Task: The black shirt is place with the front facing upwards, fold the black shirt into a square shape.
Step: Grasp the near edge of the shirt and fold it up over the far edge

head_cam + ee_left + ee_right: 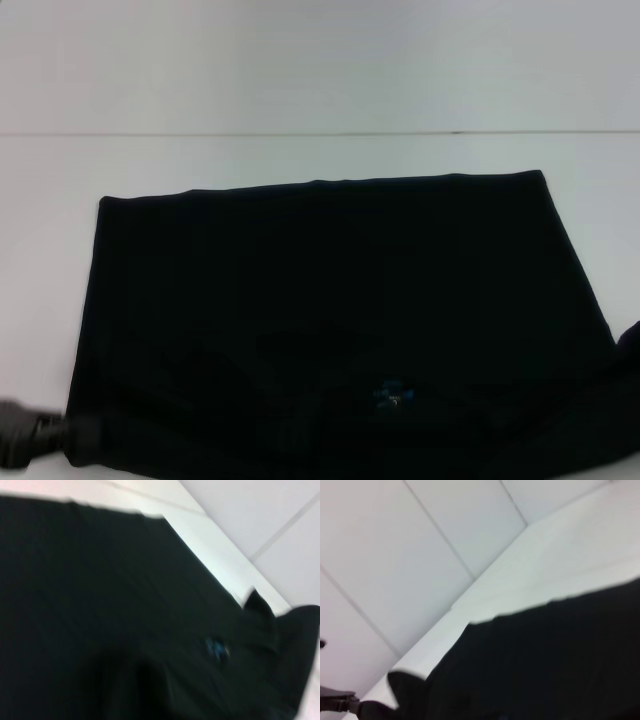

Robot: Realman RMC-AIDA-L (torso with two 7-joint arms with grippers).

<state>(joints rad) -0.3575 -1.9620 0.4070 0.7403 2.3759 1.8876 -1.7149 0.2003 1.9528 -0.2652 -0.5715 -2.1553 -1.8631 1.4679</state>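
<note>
- Although the black shirt [330, 300] is already lying as a broad, flat, roughly rectangular dark panel on the white table [300, 155], it is still wider than a square, so the folding is looking only partly done.
- The shirt is filling the middle and near part of the head view, its long axis running left to right, its far edge lying straight across the table and its near part running out of sight at the bottom.
- The small bluish neck label [393, 395] is showing near the near edge, a little right of centre; the left wrist view is catching the same label [216, 648] amid rumpled cloth.
- The left gripper [30, 435] is sitting at the near left corner of the shirt, its jaws shut and pinching the cloth there.
- The right gripper is not showing clearly in any view; a raised dark bump at the near right corner is hinting that cloth is being lifted there, but that is a guess.
- The relation that is mattering: the body of the shirt is stretching away from both near corners toward the far edge, so a fold carrying the near edge toward the far one would shorten nothing across the width.
- The cloth is seemingly held at both near corners, so a fold of the near edge toward the far edge is seeming the likely need.
</note>
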